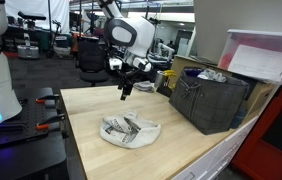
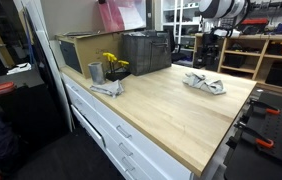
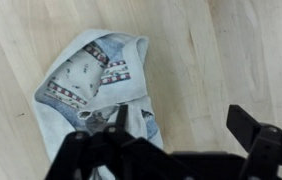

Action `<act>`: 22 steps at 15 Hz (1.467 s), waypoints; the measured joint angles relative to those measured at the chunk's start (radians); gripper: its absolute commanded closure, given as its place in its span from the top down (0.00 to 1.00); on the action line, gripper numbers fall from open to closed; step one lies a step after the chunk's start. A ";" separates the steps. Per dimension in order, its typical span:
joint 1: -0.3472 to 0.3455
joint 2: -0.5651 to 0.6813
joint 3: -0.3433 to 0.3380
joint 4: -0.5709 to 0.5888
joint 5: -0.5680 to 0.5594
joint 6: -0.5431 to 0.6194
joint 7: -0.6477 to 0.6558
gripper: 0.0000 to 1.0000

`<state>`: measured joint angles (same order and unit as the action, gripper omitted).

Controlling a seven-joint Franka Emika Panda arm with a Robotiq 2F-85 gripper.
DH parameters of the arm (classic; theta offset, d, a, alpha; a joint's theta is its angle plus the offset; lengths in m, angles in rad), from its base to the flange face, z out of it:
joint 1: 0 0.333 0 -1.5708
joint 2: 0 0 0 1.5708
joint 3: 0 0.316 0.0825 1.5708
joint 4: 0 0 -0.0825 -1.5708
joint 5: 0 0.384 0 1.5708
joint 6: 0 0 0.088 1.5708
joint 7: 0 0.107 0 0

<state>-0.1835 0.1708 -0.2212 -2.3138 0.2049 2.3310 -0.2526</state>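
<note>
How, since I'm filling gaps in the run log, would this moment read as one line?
gripper: open, hovering over crumpled white-and-grey patterned cloth | cloth: on light wooden tabletop, unheld | contact: none

Exterior views from different table (image 1: 81, 108) sides, both showing cloth (image 1: 129, 131), wrist view close overhead

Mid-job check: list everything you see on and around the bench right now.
patterned cloth: one, pale blue and white, crumpled on the tabletop
second cloth: one, greyish white, near the table's edge by the cup
metal cup: one, silver, beside the yellow-handled tools
tools: one set, yellow-handled, in front of the crate
crate: one, dark grey, on the table
plastic box: one, whitish, behind the crate
table: one, light wood
gripper: one, black, open, above the table, clear of the patterned cloth
</note>
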 measured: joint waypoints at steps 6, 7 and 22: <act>-0.045 0.144 0.038 0.015 0.052 0.154 0.000 0.86; -0.058 0.162 0.047 0.023 0.060 0.162 0.000 0.72; -0.119 0.212 0.115 0.097 0.039 0.182 0.000 0.94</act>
<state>-0.3025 0.3832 -0.1059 -2.2166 0.2435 2.5135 -0.2527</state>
